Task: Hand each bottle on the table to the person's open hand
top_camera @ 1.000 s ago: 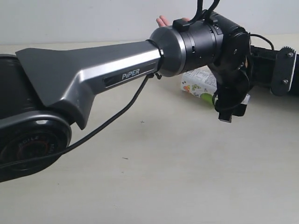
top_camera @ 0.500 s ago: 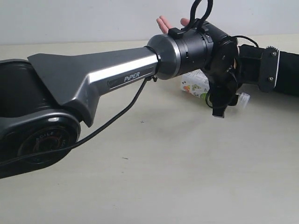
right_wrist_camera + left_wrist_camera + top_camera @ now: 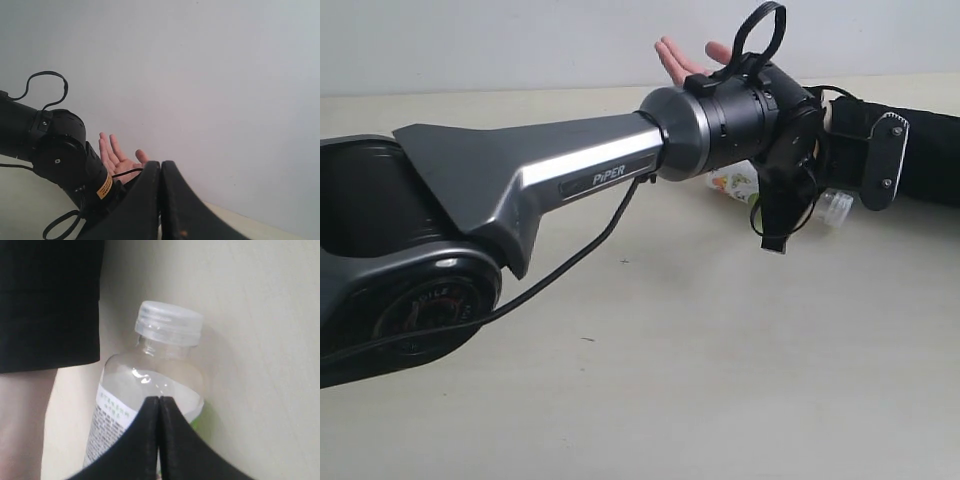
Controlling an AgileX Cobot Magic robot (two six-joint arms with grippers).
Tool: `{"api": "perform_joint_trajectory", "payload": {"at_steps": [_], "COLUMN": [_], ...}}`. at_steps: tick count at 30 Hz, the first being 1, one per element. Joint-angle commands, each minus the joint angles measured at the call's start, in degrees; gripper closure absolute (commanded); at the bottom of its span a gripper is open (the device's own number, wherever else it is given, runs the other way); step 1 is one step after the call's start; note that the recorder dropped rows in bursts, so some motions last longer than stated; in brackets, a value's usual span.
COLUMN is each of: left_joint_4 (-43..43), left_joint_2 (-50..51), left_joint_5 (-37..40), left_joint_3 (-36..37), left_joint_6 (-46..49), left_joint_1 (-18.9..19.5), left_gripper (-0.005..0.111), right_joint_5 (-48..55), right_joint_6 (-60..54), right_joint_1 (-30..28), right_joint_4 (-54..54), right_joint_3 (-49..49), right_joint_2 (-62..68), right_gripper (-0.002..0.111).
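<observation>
One clear bottle (image 3: 732, 182) with a white and green label lies on its side on the table (image 3: 700, 350), its white cap (image 3: 835, 207) pointing right. My left gripper (image 3: 772, 240) hangs just over it. In the left wrist view its fingertips (image 3: 159, 401) are pressed together with nothing between them, and the bottle (image 3: 150, 380) lies right behind them. The person's open hand (image 3: 682, 57) is raised, palm up, behind the left wrist. My right gripper (image 3: 160, 165) is shut and empty, held off the table and facing the hand (image 3: 119, 161).
The long grey left arm (image 3: 570, 170) crosses the view from the left. The person's black-sleeved arm (image 3: 910, 150) reaches in from the right, close to the left wrist. A black sleeve (image 3: 50, 300) and bare skin (image 3: 20, 425) show beside the bottle. A pale wall stands behind.
The left jaws have closed from open to shut. The left wrist has come down a little and shifted left. The right arm has stayed still.
</observation>
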Motion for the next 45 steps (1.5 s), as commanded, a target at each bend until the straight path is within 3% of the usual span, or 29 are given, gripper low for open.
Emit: {"api": "perform_joint_trajectory", "payload": {"at_steps": [1,6,11,13,15,17,20,22,24,26,27,33,36,40,45], "left_joint_4": [0.3,0.05,3.29,5.74,9.05,3.92,-8.06,-11.03,-10.65,-9.95,-9.95,-9.48,-9.95,-12.69,-18.23], "left_joint_2": [-1.14,-3.68,-6.35,-7.09,-8.08,-10.46,-15.42,-22.54,-28.24,-37.2,-44.67,-68.3,-78.83,-91.29,-105.95], "left_joint_5": [1.22,3.37,15.02,19.49,24.05,27.32,28.52,26.16,21.86,11.06,0.71,-36.44,-50.72,-61.08,-62.04], "left_joint_3": [-0.45,-0.45,-0.45,-0.45,-0.45,-0.45,1.04,7.03,13.94,27.82,39.42,75.79,91.85,105.52,115.84], "left_joint_6": [-0.56,-2.42,-8.57,-17.08,-18.96,-25.53,-25.65,-26.46,-28.41,-31.77,-33.58,-38.09,-40.66,-40.92,-37.42], "left_joint_1": [-0.82,-2.74,-3.75,-3.85,-4.44,-4.29,-2.26,-1.2,-1.09,-0.97,-0.97,-0.97,-0.97,-0.97,-0.97], "left_gripper": [0.107,0.107,0.107,0.107,0.107,0.107,0.107,0.107,0.107,0.107,0.107,0.107,0.107,0.107,0.107], "right_joint_5": [-0.33,-0.33,-0.33,-0.33,-0.33,-0.33,-0.33,-0.33,-0.33,-0.33,-0.33,-0.33,-0.33,-0.33,-0.33], "right_joint_6": [0.0,0.0,0.0,0.0,0.0,0.0,0.0,0.0,0.0,0.0,0.0,0.0,0.0,0.0,0.0], "right_joint_1": [0.08,0.08,0.08,0.08,0.08,0.08,0.08,0.08,0.08,0.08,0.08,0.08,0.08,0.08,0.08], "right_joint_4": [0.18,0.18,0.18,0.18,0.18,0.18,0.18,0.18,0.18,0.18,0.18,0.18,0.18,0.18,0.18], "right_joint_3": [0.21,0.21,0.21,0.21,0.21,0.21,0.21,0.21,0.21,0.21,0.21,0.21,0.21,0.21,0.21], "right_joint_2": [-0.27,-0.27,-0.27,-0.27,-0.27,-0.27,-0.27,-0.27,-0.27,-0.27,-0.27,-0.27,-0.27,-0.27,-0.27], "right_gripper": [0.108,0.108,0.108,0.108,0.108,0.108,0.108,0.108,0.108,0.108,0.108,0.108,0.108,0.108,0.108]}}
